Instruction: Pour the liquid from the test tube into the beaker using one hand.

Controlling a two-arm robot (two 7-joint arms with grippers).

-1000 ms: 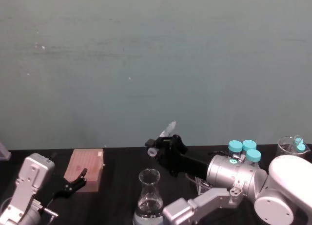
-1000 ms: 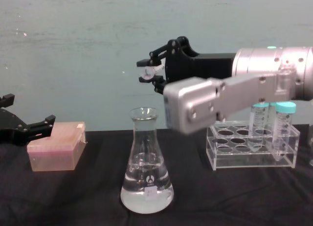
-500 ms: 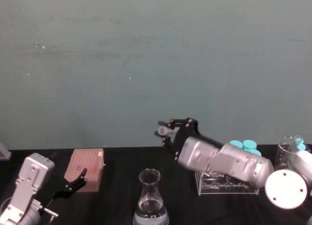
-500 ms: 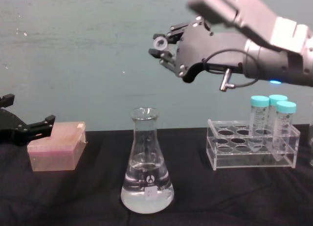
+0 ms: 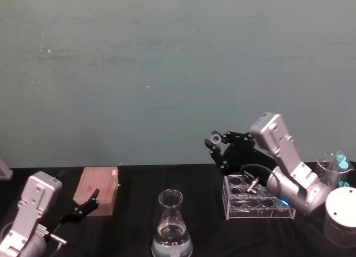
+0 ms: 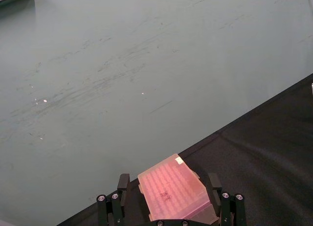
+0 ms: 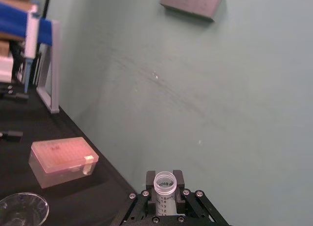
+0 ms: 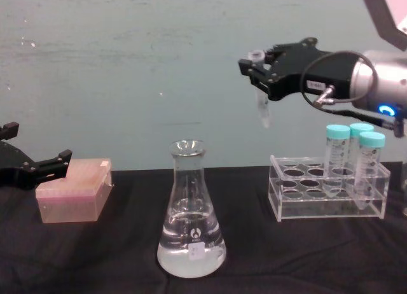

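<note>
Head view first: right tool (image 5: 216, 143) is raised above the rack (image 5: 257, 199), pinching the test tube (image 5: 214, 140) near its rim, open mouth up. Conical flask (image 5: 172, 230) stands on the black surface (image 5: 133, 223) to the left of the rack, nearer the robot, with clear liquid (image 5: 172, 247) in its wide base. Pink tip box (image 5: 98, 191) sits farther left, and the left tool (image 5: 84, 208) rests just beside it, fingers spread.

Left wrist view: the left tool (image 6: 168, 206) has its fingers apart on either side of the pink box (image 6: 173, 193); whether they touch it I cannot tell.

Right wrist view: the tube (image 7: 164, 188) is clamped between the right tool's fingers (image 7: 179, 179), its clear rim open and printed graduations showing below. The flask's lip (image 7: 22, 208) shows at a lower corner.

Chest view: the tube (image 8: 261, 102) hangs upright from the right tool (image 8: 258, 70), conical tip down, above the left end of the clear acrylic rack (image 8: 328, 195). It looks clear; any liquid inside cannot be told. Three teal-capped tubes (image 8: 358, 159) stand in the rack's right end. The flask (image 8: 191, 215) stands apart to the left, liquid (image 8: 191, 256) filling its base.
</note>
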